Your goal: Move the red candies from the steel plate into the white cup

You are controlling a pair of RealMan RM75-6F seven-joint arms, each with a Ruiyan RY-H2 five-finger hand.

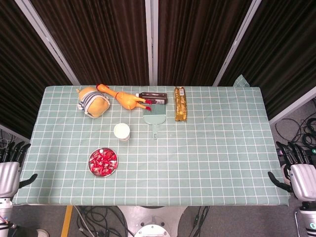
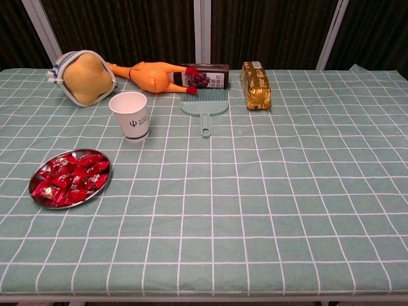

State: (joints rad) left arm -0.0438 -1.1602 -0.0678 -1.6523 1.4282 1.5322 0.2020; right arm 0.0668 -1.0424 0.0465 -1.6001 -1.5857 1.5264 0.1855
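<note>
Setting: a surface under a green checked cloth, dark curtains behind it.
Left hand: the left hand hangs off the near-left corner, beside the cloth edge, holding nothing, fingers loosely apart as far as the head view shows.
Right hand: the right hand sits off the near-right edge, likewise holding nothing, fingers apart; neither hand shows in the chest view.
Steel plate: the steel plate lies near the front on the left side, heaped with red candies.
White cup: the white cup stands upright just behind the plate and slightly toward the centre, apart from it.
Key relation: plate and cup both lie inward and forward of the left hand, well apart from the right; the left arm looks the nearer choice for the pick.
Carry path: judged short, from plate back and a little rightward to the cup mouth.
Far row: a plush toy, a rubber chicken, a dark box, a small brush and a gold packet.
</note>
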